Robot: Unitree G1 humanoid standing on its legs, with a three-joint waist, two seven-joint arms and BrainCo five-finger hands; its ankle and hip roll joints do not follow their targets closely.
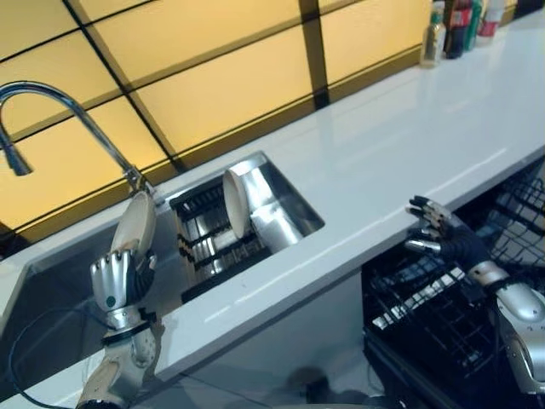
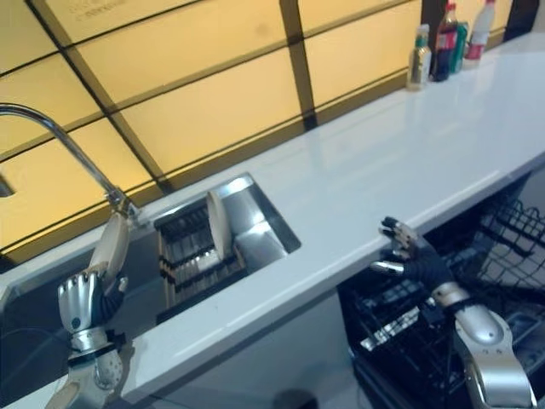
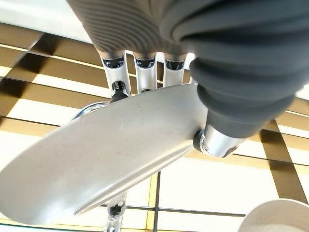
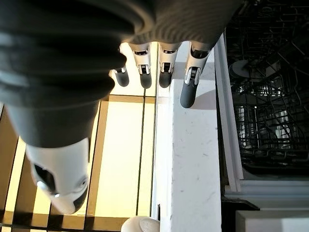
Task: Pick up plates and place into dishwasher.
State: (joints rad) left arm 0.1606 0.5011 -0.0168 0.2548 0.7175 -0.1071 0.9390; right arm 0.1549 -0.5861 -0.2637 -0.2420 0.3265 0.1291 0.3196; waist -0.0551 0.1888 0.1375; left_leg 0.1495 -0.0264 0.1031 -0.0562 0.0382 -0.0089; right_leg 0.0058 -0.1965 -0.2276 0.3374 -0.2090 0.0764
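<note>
- Closest in, low on the left, the robot's left hand [image 1: 119,281] has its fingers and thumb curled round a pale cream round plate [image 1: 134,227], pinching its lower rim and holding it up on edge above the dark sink basin [image 1: 51,298].
- From the left wrist view that plate [image 3: 116,159] spans the frame, fingers [image 3: 144,72] behind it and the thumb clamped on the near face.
- Over on the right, the right hand [image 1: 443,234] holds nothing: fingers spread and straight, hanging just beside the near edge of the long white countertop [image 1: 409,145].
- Below that hand, the black wire dishwasher rack [image 1: 443,315] stands pulled out under the counter, and I can see no plate loaded in it.
- A second cream plate [image 1: 236,201] stands upright in the dark slotted drying rack [image 1: 213,243] set inside the shiny steel sink compartment [image 1: 281,213], right of the held plate.
- Behind the left hand, a curved chrome tap [image 1: 60,111] arches up from the far side of the sink.
- Amber-yellow wall panels with dark seams [image 1: 238,77] run along the far side.
- Far right on the counter, a cluster of bottles [image 1: 460,25] stands against the wall.
</note>
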